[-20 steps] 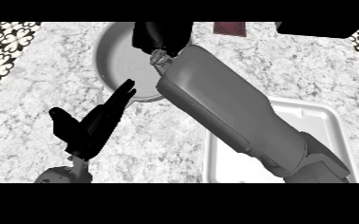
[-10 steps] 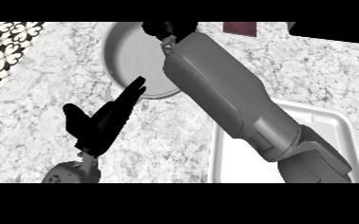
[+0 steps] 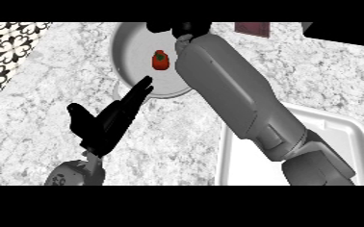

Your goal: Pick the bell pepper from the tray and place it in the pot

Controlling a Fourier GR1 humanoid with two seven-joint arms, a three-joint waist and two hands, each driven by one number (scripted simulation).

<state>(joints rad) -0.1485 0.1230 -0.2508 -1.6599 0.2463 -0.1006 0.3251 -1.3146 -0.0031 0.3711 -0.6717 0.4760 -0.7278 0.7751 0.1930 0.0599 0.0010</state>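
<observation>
A small red bell pepper with a green stem lies inside the round grey pot at the upper middle of the head view. My right forearm reaches across the counter from the lower right, and my right hand sits over the pot's far rim, apart from the pepper; its fingers are cut off by the view's top. My left hand stands open at the lower left, fingers straight and pointing toward the pot's near rim, holding nothing. The white tray lies at the lower right, largely hidden by my right arm.
A dark red object lies at the top right beyond the pot. A patterned surface borders the marble counter at the far left.
The red pepper now shows lying in the pot, where the right hand covered it before. My right hand has moved toward the pot's far rim. The left hand has shifted slightly right.
</observation>
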